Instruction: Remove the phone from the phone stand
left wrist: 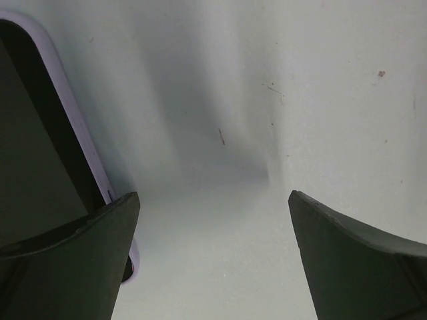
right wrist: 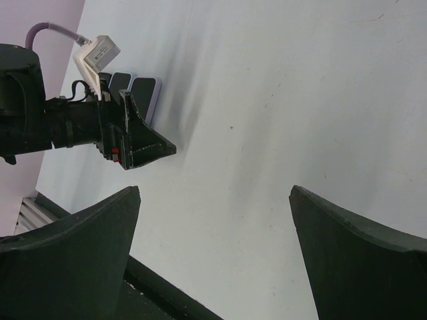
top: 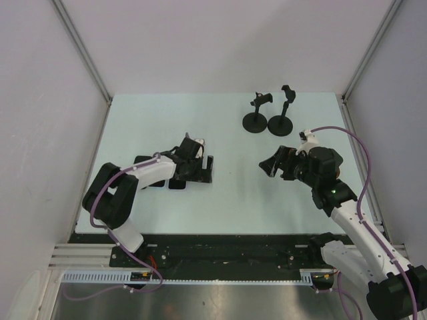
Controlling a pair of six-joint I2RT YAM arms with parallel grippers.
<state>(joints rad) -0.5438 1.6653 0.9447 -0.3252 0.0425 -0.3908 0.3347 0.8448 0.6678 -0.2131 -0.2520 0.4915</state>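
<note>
Showing only overhead: two phone stands (top: 254, 123)

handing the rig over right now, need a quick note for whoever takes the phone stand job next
Left gripper: open, nothing between its fingers, low over the pale table. One finger is at the edge of the dark-screened phone in a pale lilac case; I can't tell whether they touch.
Right gripper: open, empty, above bare table on the right.
Things: the phone lies flat on the table by the left gripper. The two black round-based phone stands are at the far right, both bare.
Done: no phone sits on either stand.
Left: probably picking up the phone and setting it on a stand.
</note>
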